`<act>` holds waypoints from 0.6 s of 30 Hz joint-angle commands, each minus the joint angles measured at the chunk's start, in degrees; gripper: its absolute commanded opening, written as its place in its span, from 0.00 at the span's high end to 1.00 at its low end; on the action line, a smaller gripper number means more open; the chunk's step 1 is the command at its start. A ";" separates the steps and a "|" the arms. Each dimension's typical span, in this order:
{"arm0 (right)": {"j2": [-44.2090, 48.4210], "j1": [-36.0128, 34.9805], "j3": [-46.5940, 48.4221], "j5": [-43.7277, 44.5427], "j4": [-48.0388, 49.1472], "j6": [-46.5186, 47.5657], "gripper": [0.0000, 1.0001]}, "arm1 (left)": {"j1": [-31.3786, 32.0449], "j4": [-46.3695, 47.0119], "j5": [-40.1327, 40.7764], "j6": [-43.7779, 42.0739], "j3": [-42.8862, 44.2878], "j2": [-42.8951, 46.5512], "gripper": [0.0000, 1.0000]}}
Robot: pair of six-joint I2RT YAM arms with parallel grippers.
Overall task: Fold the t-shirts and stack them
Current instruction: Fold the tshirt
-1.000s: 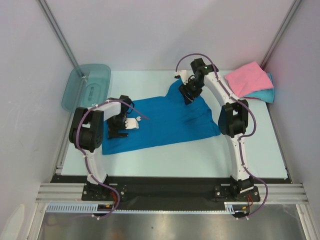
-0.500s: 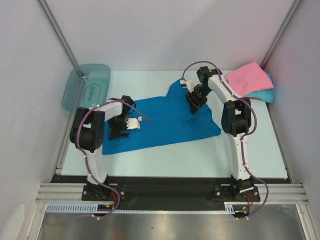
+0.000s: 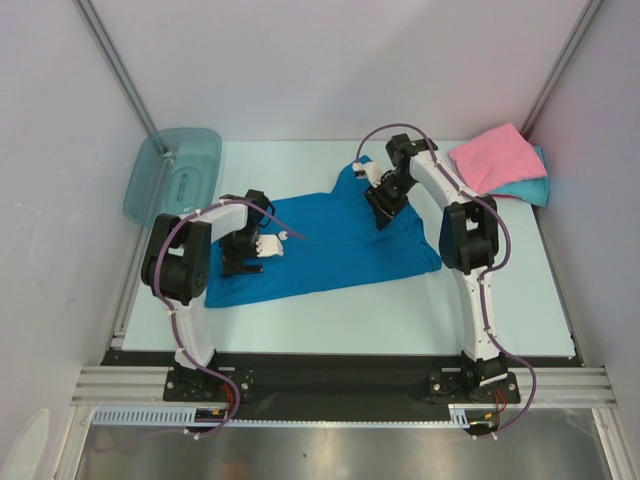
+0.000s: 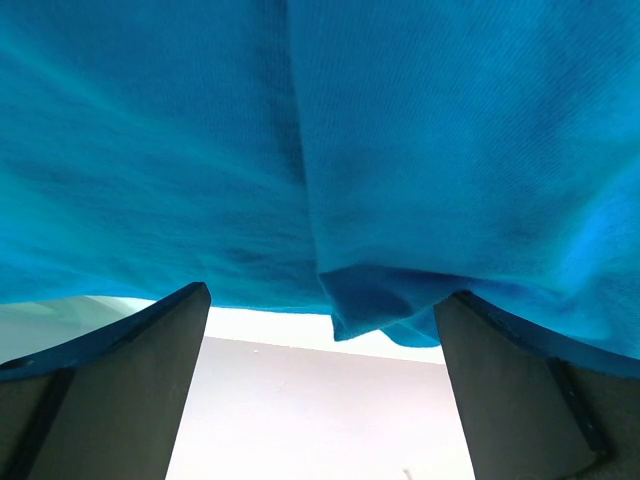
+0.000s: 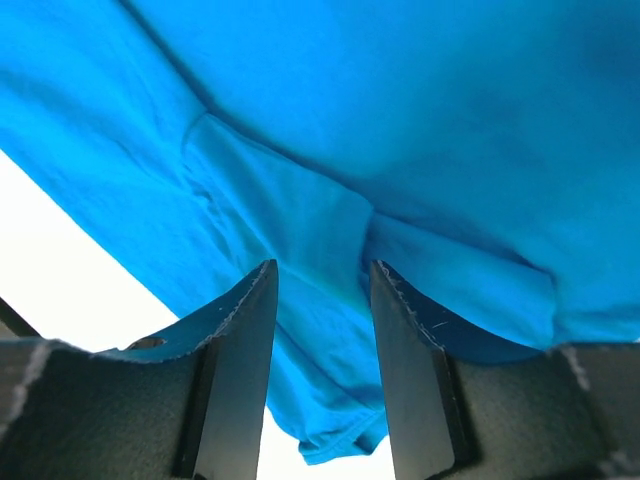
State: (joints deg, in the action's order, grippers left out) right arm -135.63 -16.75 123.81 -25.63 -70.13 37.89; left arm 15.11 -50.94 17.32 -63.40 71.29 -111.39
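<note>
A deep blue t-shirt lies spread flat across the middle of the table. My left gripper rests on its left part, with the jaws wide open. In the left wrist view the left gripper has blue cloth beyond its tips and nothing pinched. My right gripper is down on the shirt's upper right area near a sleeve. Seen from the right wrist, the right gripper stands half closed, a strip of blue cloth showing in the gap. A pink t-shirt lies on a turquoise one, both folded, at the back right.
A translucent teal bin sits at the back left corner, partly over the table's edge. Enclosure walls and slanted metal posts stand close on both sides. Both arm bases are bolted at the near edge.
My right gripper has shifted toward the near side over the shirt and its jaws have narrowed. The left arm has hardly moved and its gripper stays open.
</note>
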 commanded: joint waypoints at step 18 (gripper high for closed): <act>2.83 -1.00 -1.81 0.84 -2.03 4.29 1.00 | 0.79 3.65 -3.96 1.26 0.78 -0.67 0.00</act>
State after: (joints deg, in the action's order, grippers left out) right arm -135.63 -17.78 122.61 -25.23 -70.87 40.05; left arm 15.14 -50.92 17.32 -63.35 71.29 -111.39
